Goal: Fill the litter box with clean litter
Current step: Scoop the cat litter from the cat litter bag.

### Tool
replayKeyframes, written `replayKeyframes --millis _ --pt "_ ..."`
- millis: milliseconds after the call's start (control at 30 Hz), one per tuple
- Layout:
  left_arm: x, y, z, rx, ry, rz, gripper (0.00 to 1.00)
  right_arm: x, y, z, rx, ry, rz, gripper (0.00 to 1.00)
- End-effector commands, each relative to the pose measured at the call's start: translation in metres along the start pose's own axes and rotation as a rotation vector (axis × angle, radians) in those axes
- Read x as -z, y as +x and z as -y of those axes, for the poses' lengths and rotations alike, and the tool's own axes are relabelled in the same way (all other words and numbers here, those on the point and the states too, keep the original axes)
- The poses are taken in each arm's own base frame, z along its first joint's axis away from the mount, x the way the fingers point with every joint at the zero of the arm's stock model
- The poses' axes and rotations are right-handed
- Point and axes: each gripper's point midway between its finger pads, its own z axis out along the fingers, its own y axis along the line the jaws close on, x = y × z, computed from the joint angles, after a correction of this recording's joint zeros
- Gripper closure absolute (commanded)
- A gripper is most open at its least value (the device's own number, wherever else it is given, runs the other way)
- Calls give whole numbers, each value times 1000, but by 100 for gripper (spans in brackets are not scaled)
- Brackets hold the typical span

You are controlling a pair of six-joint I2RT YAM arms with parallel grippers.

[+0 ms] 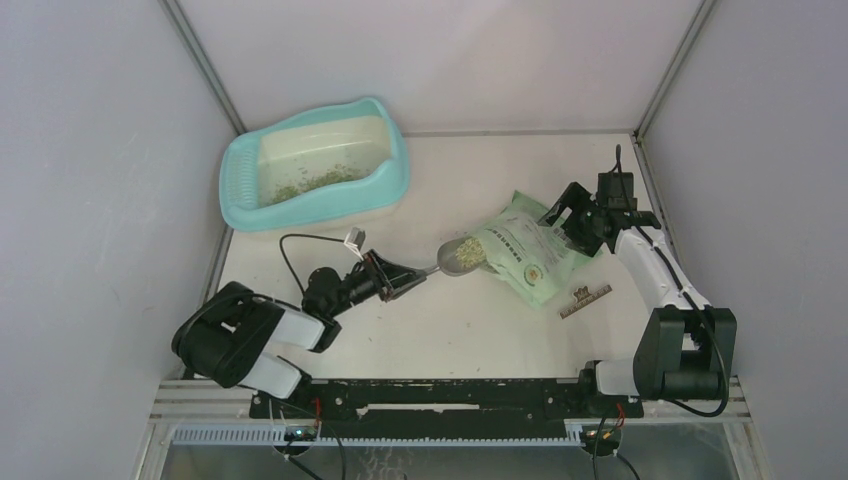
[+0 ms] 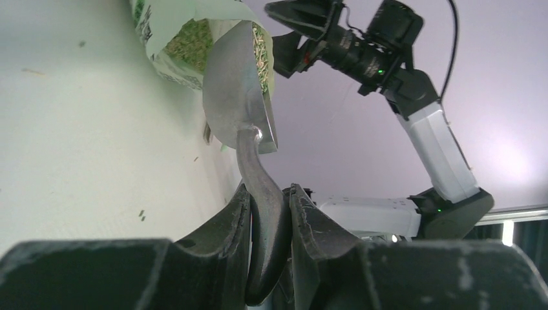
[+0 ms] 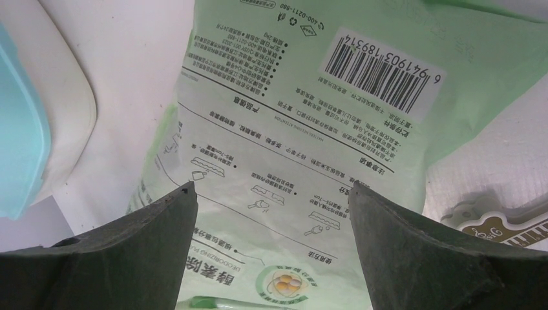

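While I watch through the overhead camera, the litter box (image 1: 300,216) sits at the far left of the table (image 1: 470,330), close to the back wall, with its slotted ledge at the left end. A thin patch of litter (image 1: 312,183) lies along the near side of its cream floor.

Nearer to me than the box, my left arm reaches out low across the table. The left gripper (image 1: 403,276) is clenched on the handle of the metal scoop (image 1: 458,258). In the left wrist view both fingers (image 2: 226,223) press against the curved handle from either side. The scoop's bowl points right, at the mouth of the green bag (image 1: 525,250), and carries a load of granules. More granules show inside the open mouth of the bag. The scoop is well apart from the box.

Further right, the bag lies flat on the table, printed face up. The right gripper (image 1: 562,215) is at the bag's far right corner. From the right wrist camera its fingers (image 3: 161,232) stand spread wide above the printed face, with nothing pinched between them.

Just beside the bag's near edge lies a small patterned clip (image 1: 585,298).
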Motion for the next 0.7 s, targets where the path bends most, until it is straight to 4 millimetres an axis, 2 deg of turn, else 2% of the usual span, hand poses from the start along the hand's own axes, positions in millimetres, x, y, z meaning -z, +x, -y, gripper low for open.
replayKeyframes --millis 0,167,333,667 --pt "1 0 8 -78 67 0 85 3 -9 -7 37 -29 39 7" --pt "-4 0 -7 -63 27 -10 85 2 -8 -4 42 -18 35 7" --pt "0 2 -20 -65 -9 -5 85 1 -8 -3 47 -13 33 7" --pt "13 9 -25 -73 -27 2 85 -2 -5 -2 49 -8 27 7"
